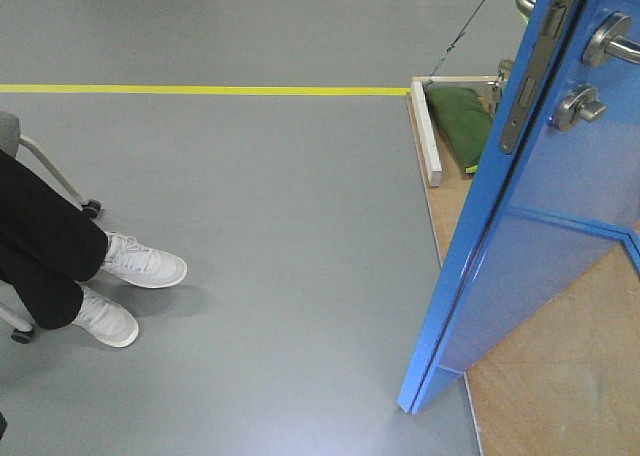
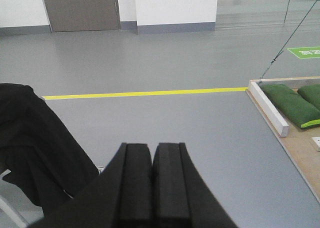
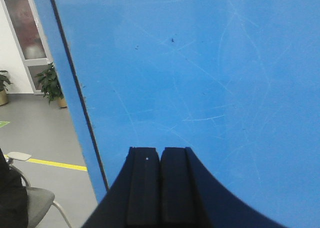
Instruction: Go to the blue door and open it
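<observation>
Exterior front-facing view: the blue door [image 1: 540, 236] fills the right side, standing ajar, its lower corner swung out over the grey floor [image 1: 280, 216] beyond the edge of the plywood base [image 1: 560, 386]. On its narrow edge sits a grey latch plate [image 1: 528, 88]. On the face beside it are a silver lever handle [image 1: 612, 42] and, just below, a round lock [image 1: 579, 106]. Behind the door a white wooden brace [image 1: 428, 134] lies along the base, with a green sandbag [image 1: 462, 124] just beside it. A yellow line [image 1: 200, 89] runs across the floor to the corner of the base. At the left someone sits on a chair in black trousers [image 1: 40, 246] and white sneakers [image 1: 142, 263], well apart from the door. From the left wrist, the left gripper [image 2: 152, 150] points out over bare floor toward the yellow line, its fingers [image 2: 137, 183] pressed together with nothing between them. From the right wrist, the right gripper [image 3: 160, 153] faces the door's glossy, lightly scratched panel from close by, its fingers [image 3: 145, 188] likewise pressed together; whether they touch the panel I cannot tell.
</observation>
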Motion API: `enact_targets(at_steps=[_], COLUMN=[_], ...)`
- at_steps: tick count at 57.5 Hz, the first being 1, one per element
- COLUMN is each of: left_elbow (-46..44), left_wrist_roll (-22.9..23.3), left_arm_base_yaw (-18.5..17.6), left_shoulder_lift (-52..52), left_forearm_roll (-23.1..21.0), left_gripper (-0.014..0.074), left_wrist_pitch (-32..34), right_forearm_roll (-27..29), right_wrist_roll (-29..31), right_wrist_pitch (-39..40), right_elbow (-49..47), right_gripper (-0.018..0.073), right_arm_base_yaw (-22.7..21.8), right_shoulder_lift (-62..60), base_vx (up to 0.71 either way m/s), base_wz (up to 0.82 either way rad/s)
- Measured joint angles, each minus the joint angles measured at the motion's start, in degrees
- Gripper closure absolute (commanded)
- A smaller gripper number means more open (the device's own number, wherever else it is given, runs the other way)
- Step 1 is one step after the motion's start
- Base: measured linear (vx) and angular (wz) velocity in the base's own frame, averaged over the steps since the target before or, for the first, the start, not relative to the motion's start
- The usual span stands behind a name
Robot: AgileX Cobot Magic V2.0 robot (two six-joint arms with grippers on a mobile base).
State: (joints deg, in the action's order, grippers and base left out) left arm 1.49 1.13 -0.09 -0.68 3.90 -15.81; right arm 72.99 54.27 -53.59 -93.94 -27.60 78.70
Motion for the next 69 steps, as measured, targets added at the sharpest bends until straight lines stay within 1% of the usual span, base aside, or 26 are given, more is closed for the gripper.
enact_targets(at_steps=[6,27,40,69], left_elbow=[0.0,0.0,0.0,0.0], left_wrist_roll=[0.0,0.0,0.0,0.0], left_arm_base_yaw=[0.0,0.0,0.0,0.0], left_shoulder_lift=[0.0,0.0,0.0,0.0], left_forearm_roll=[0.0,0.0,0.0,0.0], left_gripper=[0.0524,0.0524,0.0524,0.0524], left_wrist_pitch=[0.0,0.0,0.0,0.0], right_forearm_roll=[0.0,0.0,-0.4,0.0], right_wrist_roll=[0.0,0.0,0.0,0.0], right_wrist_pitch=[0.3,5.88,6.86,6.38], right_elbow=[0.0,0.0,0.0,0.0], right_gripper=[0.0547,0.0547,0.0547,0.0547], right_arm_base_yaw=[0.0,0.0,0.0,0.0], right_shoulder_lift=[0.0,0.0,-0.34,-0.34], base_vx=[0.0,0.0,0.0,0.0], base_wz=[0.0,0.0,0.0,0.0])
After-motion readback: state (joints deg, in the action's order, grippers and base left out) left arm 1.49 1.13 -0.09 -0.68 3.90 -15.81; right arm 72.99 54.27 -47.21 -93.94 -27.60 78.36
